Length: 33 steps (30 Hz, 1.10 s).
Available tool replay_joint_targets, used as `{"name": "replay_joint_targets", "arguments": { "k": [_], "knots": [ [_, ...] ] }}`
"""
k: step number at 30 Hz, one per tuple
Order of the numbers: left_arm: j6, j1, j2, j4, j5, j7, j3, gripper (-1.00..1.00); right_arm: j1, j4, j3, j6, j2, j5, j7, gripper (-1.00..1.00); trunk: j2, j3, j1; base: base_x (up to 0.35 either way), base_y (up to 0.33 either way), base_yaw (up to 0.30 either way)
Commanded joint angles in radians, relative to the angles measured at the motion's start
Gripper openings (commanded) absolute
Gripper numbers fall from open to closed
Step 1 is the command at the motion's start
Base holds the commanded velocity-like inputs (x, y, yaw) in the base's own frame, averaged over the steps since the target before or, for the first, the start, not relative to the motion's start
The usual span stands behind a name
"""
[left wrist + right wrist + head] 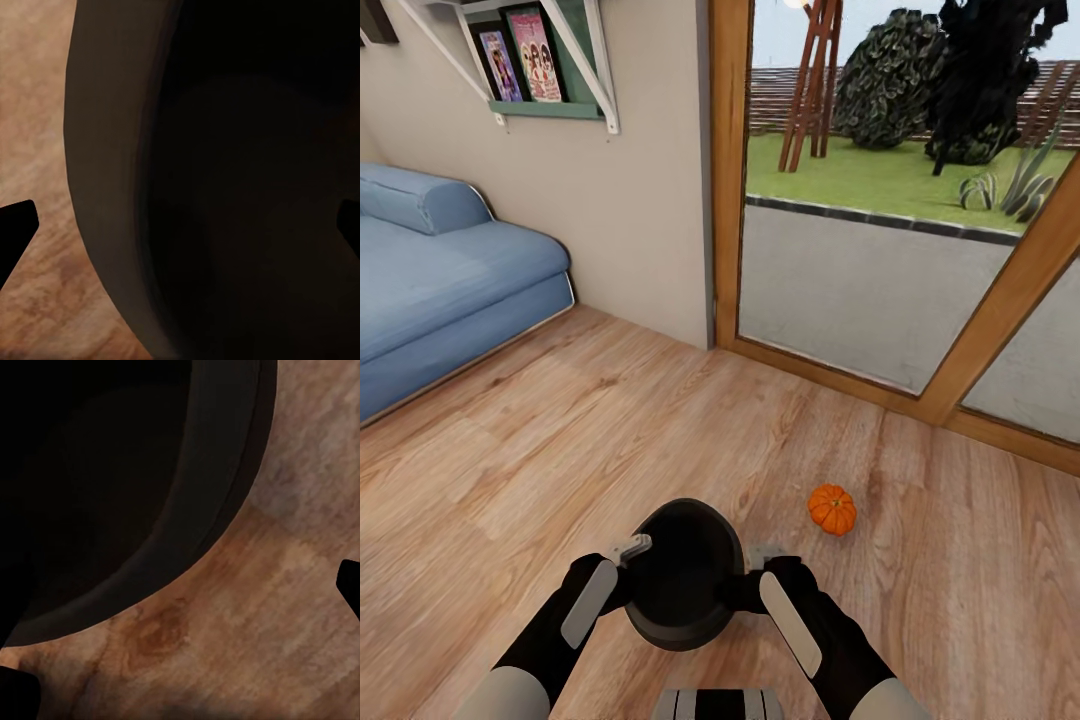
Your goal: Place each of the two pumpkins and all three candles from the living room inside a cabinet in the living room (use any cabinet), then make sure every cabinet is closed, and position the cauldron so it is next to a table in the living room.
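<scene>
Both claws, left claw [632,549] and right claw [763,556], flank black cauldron [682,585] on floor; grip unclear. Cauldron step underway; next likely carry to table. Pumpkin [832,509] nearby.

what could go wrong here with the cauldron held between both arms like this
1. The cauldron seems pinched from two sides by the left tool and right tool; if one arm lags, it may slip or tilt.
2. A pumpkin lies on the floor just ahead to the right; driving forward could knock it away.
</scene>
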Motion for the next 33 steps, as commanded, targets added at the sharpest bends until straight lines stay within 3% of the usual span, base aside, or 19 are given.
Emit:
{"name": "replay_joint_targets", "arguments": {
  "k": [1, 19, 25, 33],
  "knots": [
    [0.001, 0.0, 0.001, -0.001, 0.01, 0.01, -0.002, 1.0, -0.001, -0.001, 0.002, 0.002, -0.001, -0.011, -0.01, 1.0, 0.0, -0.001, 0.0, 0.0, 0.0, 0.0],
    [0.001, 0.0, 0.001, -0.001, 0.011, 0.01, -0.002, 1.0, -0.001, -0.009, 0.001, 0.0, 0.002, -0.011, -0.011, 1.0, 0.0, -0.002, 0.0, 0.0, 0.0, 0.011],
    [0.001, 0.0, 0.002, -0.001, 0.011, 0.01, -0.002, 1.0, -0.001, -0.009, 0.002, -0.08, 0.002, -0.006, -0.011, 1.0, 0.0, -0.002, 0.0, 0.0, 0.0, 0.011],
    [0.001, 0.0, 0.002, -0.001, 0.011, 0.01, -0.002, 1.0, -0.003, -0.003, 0.002, -0.103, 0.004, -0.008, -0.009, 1.0, 0.0, -0.002, 0.0, 0.0, 0.0, 0.0]
  ]
}}
